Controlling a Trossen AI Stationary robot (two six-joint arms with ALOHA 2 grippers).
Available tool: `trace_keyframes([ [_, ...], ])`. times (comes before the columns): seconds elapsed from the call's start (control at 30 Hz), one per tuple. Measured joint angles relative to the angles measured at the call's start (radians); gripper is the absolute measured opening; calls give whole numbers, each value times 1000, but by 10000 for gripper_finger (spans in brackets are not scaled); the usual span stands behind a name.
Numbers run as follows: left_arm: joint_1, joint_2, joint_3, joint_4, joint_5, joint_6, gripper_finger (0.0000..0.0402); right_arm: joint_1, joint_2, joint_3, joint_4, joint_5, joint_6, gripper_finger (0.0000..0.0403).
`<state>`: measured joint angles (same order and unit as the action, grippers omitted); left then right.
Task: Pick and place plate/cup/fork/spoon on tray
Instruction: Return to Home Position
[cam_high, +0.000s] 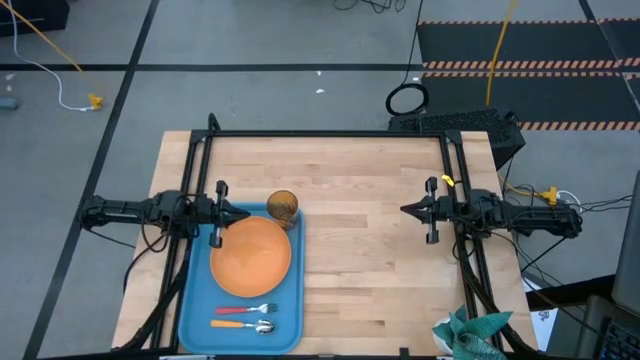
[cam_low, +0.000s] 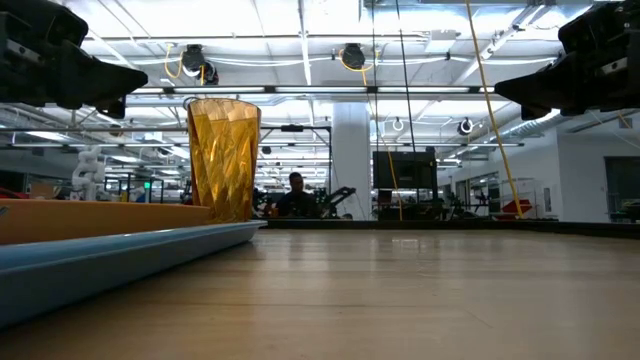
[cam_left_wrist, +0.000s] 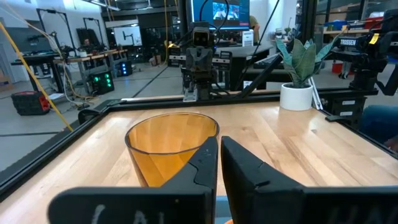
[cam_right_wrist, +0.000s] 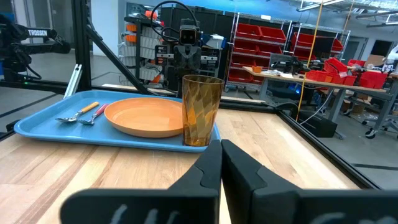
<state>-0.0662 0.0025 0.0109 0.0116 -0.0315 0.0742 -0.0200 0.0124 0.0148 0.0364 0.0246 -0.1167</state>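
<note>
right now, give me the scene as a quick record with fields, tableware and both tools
tray: light-blue, on the left part of the wooden table
plate: orange, mid-tray
cup: amber, upright, in a tray corner beside the plate
fork: red handle, lying on the tray
spoon: orange-yellow handle, alongside the fork
left tool: shut, empty, raised near the cup
right tool: shut, empty, raised over bare table

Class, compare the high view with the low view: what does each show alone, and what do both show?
Only the high view: the fork and spoon, side by side on the tray. Only the low view: a person beyond the table. Both: the cup upright on the tray beside the plate, the left tool above the tray, the right tool over the table.
</note>
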Motion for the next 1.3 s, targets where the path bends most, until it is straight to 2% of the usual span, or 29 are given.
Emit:
trace_keyframes([
  [0.57, 0, 0, 0, 0, 0, 0, 5, 0, 0, 0, 0, 0, 0, 0],
  [0.9, 0, 0, 0, 0, 0, 0, 27, 0, 0, 0, 0, 0, 0, 0],
  [1.3, 0, 0, 0, 0, 0, 0, 6, 0, 0, 0, 0, 0, 0, 0],
])
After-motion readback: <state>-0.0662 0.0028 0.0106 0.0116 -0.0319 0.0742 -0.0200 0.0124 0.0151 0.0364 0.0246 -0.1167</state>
